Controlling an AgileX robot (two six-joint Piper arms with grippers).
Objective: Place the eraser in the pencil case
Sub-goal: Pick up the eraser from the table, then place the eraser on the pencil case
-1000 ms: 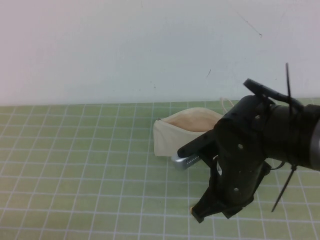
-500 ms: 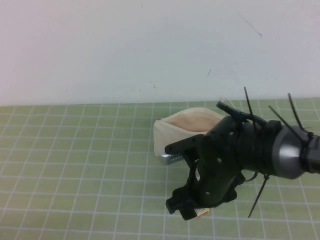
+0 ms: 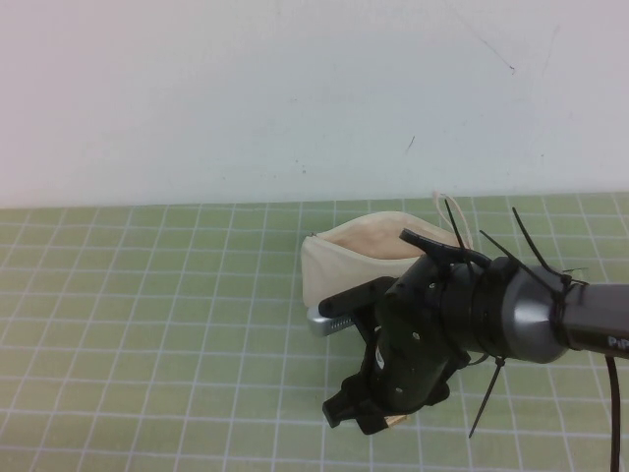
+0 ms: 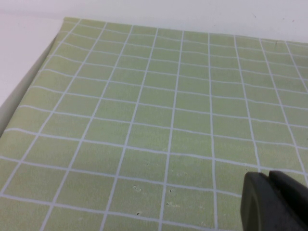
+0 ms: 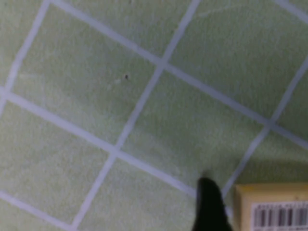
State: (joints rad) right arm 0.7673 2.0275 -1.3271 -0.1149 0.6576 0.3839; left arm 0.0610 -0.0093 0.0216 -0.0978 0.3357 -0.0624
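Observation:
The eraser (image 5: 274,208), a tan-yellow block with a barcode label, lies on the green grid mat. In the high view only a sliver of it (image 3: 398,422) shows under the arm. My right gripper (image 3: 378,419) is down at the mat over it, open. One black fingertip (image 5: 210,204) stands right beside the eraser's edge with a thin gap; the other finger is out of view. The cream pencil case (image 3: 359,254) lies behind the arm, mouth open and showing beige lining, cord loop (image 3: 444,203) at its far end. My left gripper (image 4: 272,193) is shut and empty over bare mat.
The green grid mat (image 3: 147,315) covers the table up to the white wall (image 3: 246,98). The mat's edge (image 4: 33,79) meets a white surface in the left wrist view. The right arm's bulk hides the pencil case's near right part.
My right arm has swung left and lowered, bringing its gripper down to the mat at the eraser. The pencil case has not moved.

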